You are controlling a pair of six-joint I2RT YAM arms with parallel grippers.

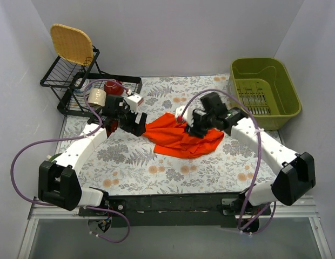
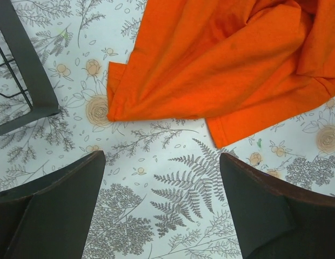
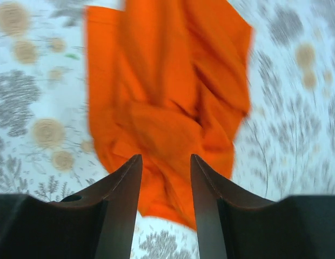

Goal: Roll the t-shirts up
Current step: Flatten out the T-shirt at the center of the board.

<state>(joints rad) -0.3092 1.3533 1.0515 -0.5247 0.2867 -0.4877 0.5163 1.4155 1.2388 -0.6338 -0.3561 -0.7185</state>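
Note:
The t-shirt (image 1: 181, 137) is a plain orange-red heap, crumpled and folded over itself on the floral tablecloth near the table's middle. My left gripper (image 1: 136, 123) stands just left of it. In the left wrist view the left gripper (image 2: 162, 156) is wide open over bare cloth, with the t-shirt (image 2: 221, 59) a short way ahead of its fingertips. My right gripper (image 1: 193, 127) hovers over the shirt's upper right part. The right wrist view is blurred. There the right gripper (image 3: 166, 157) has its jaws apart, and the t-shirt (image 3: 167, 97) lies below and beyond them, not clamped.
A green dish basin (image 1: 265, 89) sits at the back right. A black wire rack (image 1: 75, 81) at the back left holds a woven tray (image 1: 72, 43), a red mug (image 1: 112, 86) and a white mug (image 1: 96, 97). The rack's frame (image 2: 27, 65) is close to my left gripper.

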